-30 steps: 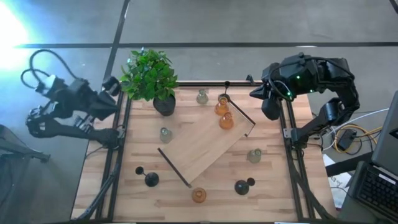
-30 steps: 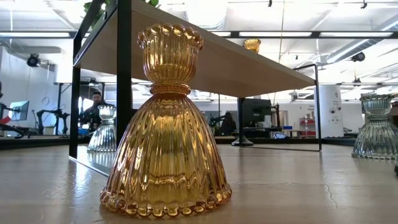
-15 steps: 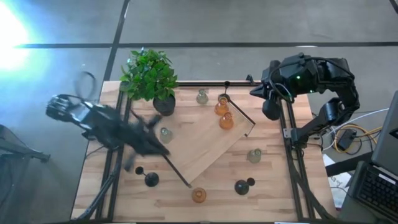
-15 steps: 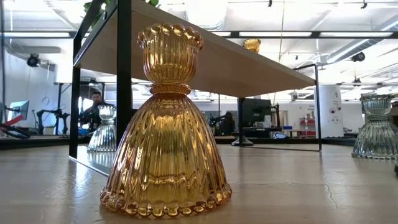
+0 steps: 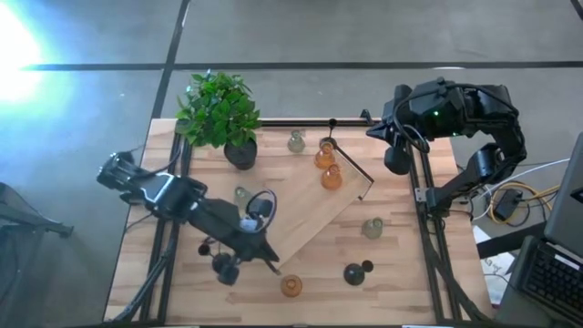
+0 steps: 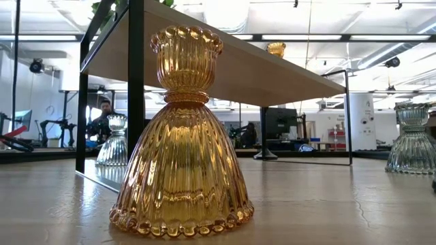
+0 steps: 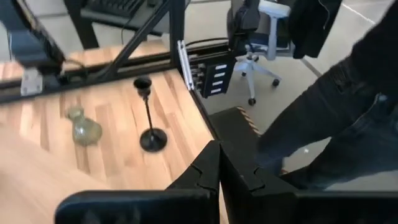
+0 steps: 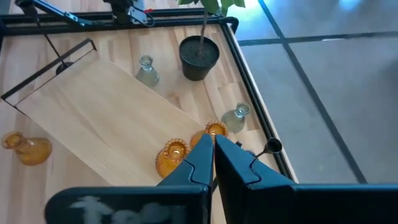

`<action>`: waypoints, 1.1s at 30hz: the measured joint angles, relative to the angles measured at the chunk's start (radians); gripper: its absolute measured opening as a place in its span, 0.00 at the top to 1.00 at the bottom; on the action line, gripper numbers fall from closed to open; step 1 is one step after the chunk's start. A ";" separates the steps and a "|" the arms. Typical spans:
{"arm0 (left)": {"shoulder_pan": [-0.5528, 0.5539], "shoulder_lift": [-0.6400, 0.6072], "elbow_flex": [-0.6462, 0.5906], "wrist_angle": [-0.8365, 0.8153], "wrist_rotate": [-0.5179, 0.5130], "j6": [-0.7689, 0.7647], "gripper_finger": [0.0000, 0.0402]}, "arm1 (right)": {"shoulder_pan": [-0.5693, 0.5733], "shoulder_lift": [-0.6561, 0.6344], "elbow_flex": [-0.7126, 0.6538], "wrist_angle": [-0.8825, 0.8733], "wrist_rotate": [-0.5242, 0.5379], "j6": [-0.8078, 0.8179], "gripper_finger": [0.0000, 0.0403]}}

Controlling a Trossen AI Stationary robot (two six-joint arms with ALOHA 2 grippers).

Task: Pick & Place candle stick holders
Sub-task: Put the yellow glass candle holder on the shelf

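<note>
Low view, nearest: a ribbed amber glass candle holder [image 6: 182,136] with bulbous skirt and beaded foot stands upright on the pale wooden table [image 5: 401,287], close to its front edge. In the high view it sits just beside the front corner of the raised light-wood shelf on thin black legs [image 5: 301,210].

Left gripper [image 5: 271,267] is out over the table at that same shelf corner, next to the amber holder, fingers pressed together, nothing between them. Its arm reaches in from the table's left side. Just beside the arm: a black round-based holder with thin stem [image 5: 222,265].

Front right of the table: one more black holder stands there. It shows in the left wrist view as a thin upright stem on a round base [image 7: 149,118], with a pale green-grey bulbous glass holder [image 7: 83,129] near it.

Mid-table: another green-grey holder [image 5: 240,196] is beside the shelf's left edge, partly behind the left arm.

Farther: two amber holders [image 5: 328,164] stand on the shelf top, near each other. A third green-grey holder [image 5: 295,141] stands at the back, between them and a black pot with a green leafy plant [image 5: 223,114].

Right gripper [image 5: 395,160] waits above the table's back right edge, fingers pressed together, empty.

Beyond the table, a person [image 6: 102,122] shows in the room.
</note>
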 joint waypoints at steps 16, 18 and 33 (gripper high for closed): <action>0.028 0.183 0.038 -0.062 0.029 0.267 0.98 | -0.016 0.000 0.000 0.000 0.011 0.006 0.98; 0.028 0.190 0.035 -0.083 0.043 0.325 0.98 | -0.016 0.000 0.000 0.000 0.011 0.027 0.98; 0.006 0.275 0.035 -0.215 0.124 0.670 0.98 | -0.019 0.000 0.000 0.000 0.076 0.106 0.98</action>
